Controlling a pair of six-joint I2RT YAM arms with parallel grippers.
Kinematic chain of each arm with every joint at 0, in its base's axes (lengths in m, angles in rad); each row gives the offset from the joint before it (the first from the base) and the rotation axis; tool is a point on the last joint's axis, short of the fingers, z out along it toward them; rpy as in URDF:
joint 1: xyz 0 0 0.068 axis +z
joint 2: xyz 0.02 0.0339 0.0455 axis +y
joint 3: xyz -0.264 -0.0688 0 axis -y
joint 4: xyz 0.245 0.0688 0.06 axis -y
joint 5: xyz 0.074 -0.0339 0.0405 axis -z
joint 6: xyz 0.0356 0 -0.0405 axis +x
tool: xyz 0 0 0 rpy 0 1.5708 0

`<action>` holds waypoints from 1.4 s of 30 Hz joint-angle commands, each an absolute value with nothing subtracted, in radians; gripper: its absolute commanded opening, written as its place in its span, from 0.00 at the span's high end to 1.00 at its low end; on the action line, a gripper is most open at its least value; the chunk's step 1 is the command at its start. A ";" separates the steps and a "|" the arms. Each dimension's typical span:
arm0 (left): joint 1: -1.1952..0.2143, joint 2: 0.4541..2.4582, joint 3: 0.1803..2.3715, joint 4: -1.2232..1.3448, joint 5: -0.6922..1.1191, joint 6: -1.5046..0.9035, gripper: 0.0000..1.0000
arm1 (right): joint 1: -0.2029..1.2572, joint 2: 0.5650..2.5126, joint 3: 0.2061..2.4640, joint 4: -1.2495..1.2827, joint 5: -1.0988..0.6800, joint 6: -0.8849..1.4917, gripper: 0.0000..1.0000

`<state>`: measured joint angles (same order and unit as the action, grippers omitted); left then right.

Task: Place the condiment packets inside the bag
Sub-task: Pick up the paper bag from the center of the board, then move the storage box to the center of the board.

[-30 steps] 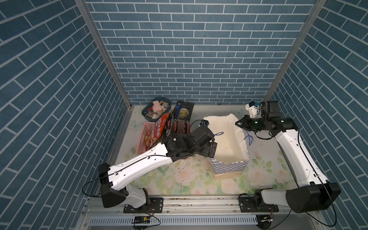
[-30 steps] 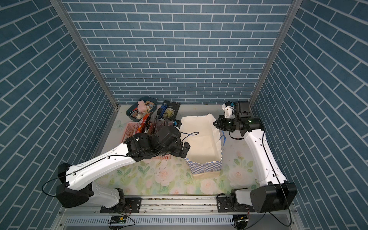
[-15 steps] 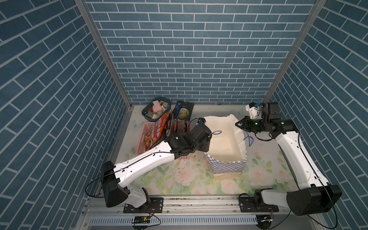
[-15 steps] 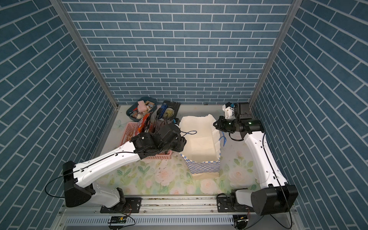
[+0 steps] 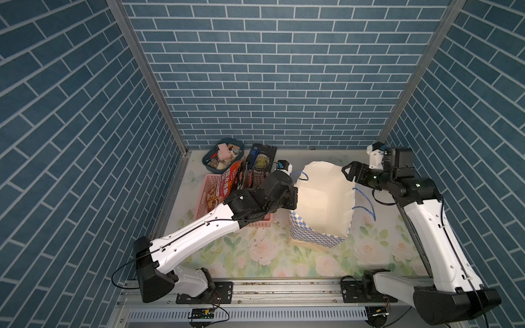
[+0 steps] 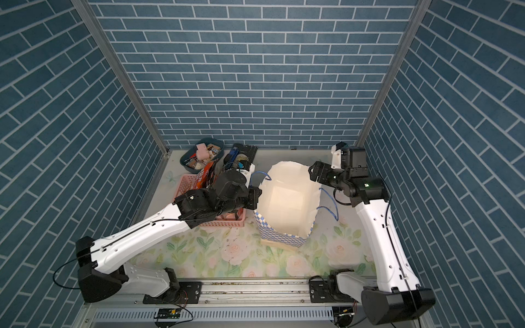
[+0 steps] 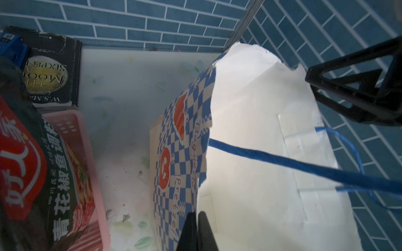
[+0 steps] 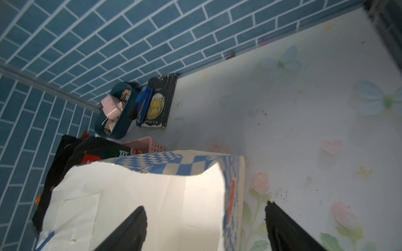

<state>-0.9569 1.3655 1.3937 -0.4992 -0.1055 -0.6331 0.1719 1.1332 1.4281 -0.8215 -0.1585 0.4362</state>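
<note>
The bag point(image 5: 321, 198) point(image 6: 287, 204) stands open on the floral table, white inside, with a blue checkered band and blue cord handles. My left gripper point(image 5: 294, 196) point(image 7: 196, 214) is shut on the bag's point(image 7: 250, 130) left rim, the paper pinched between its fingers. My right gripper point(image 5: 348, 171) point(image 8: 204, 206) is open at the far right rim, one finger over the bag's point(image 8: 130, 195) inside and one outside it. The condiment packets point(image 5: 227, 181) point(image 7: 28, 163), black and red, stand in the pink basket to the left of the bag. I see no packet inside the bag.
The pink basket point(image 5: 208, 179) sits against my left arm. Behind it are a dark blue tub point(image 5: 210, 159) of small oddments and a black book point(image 5: 264, 159) with a gold circle. Brick walls close three sides.
My left gripper has risen to the bag's left rim and shut on it. My right gripper has opened and let go of the far right rim.
</note>
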 commanded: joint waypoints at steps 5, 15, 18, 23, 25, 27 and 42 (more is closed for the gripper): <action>-0.796 1.403 1.504 -0.255 0.024 -0.657 1.00 | 0.172 0.829 1.386 -0.637 0.195 0.396 0.11; -0.583 1.725 2.052 -0.206 0.159 -0.672 1.00 | 0.172 0.752 1.106 -0.530 0.019 0.482 0.16; -0.490 1.803 2.173 -0.207 0.160 -0.704 1.00 | 0.176 0.787 0.975 -0.425 -0.136 0.544 0.22; -0.332 1.806 2.187 -0.175 0.108 -0.744 1.00 | 0.278 0.944 0.837 -0.235 -0.253 0.614 0.24; -0.281 1.771 2.144 -0.150 0.087 -0.749 1.00 | 0.363 1.058 0.852 -0.179 -0.256 0.623 0.24; -0.234 1.734 2.100 -0.127 0.081 -0.755 1.00 | 0.450 1.174 0.885 -0.112 -0.260 0.651 0.24; 0.009 1.490 2.000 -0.212 -0.002 -0.638 1.00 | 0.701 1.935 1.317 0.146 -0.405 0.904 0.49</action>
<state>-0.0082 1.5246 1.9980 -0.1967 0.0364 -0.7048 0.6914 1.8771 1.2579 0.1215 -0.3748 0.8520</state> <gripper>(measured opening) 0.069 0.536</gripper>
